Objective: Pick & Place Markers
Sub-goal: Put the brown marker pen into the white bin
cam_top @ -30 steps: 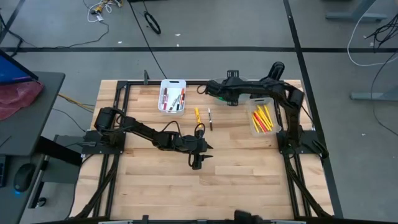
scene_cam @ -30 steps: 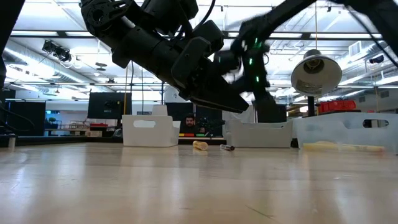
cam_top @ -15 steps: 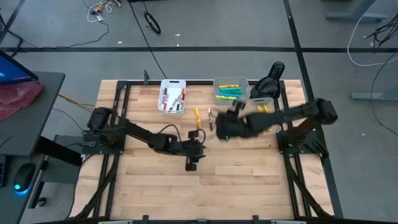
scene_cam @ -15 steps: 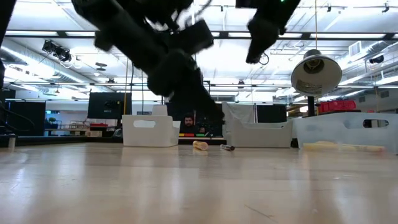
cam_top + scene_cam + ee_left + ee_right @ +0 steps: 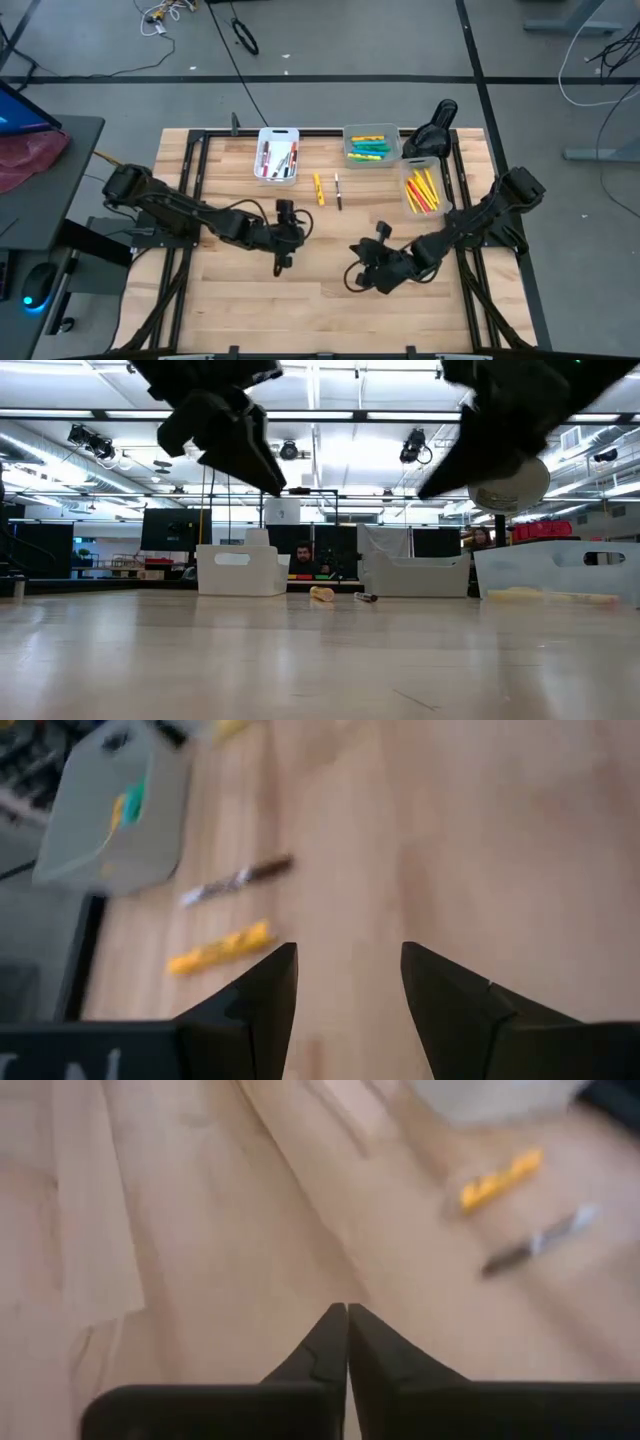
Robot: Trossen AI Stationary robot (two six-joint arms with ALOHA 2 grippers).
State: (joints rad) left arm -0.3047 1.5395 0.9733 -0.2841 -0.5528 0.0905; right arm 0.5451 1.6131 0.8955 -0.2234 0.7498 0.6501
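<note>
While both arms hang low over the bare counter (image 5: pixel 250 290) from above, a yellow marker (image 5: pixel 318 188) and a thin dark marker (image 5: pixel 338 190) lie between the bins. Wrist views: left end effector (image 5: pixel 345 982) open, empty; right end effector (image 5: pixel 347 1342) closed, empty.

Overhead view: even, bright, diffuse light; pale wooden slatted table (image 5: pixel 240 300) evenly lit, only soft short shadows under dark arms. No glare.

Table-height view: strong backlight from long white ceiling strip lights (image 5: pixel 330 420); arms read as near-black silhouettes, edges smeared by motion blur. Table surface near lens soft, faint sheen. Round grey lamp shade (image 5: pixel 508 482) fairly sharp.

Both wrist views: heavy blur. Slim yellow marker (image 5: pixel 220 948) and thin dark-and-white pen (image 5: pixel 236 881) smeared; same pair blurred in right wrist view, dark fingers crisper.
</note>
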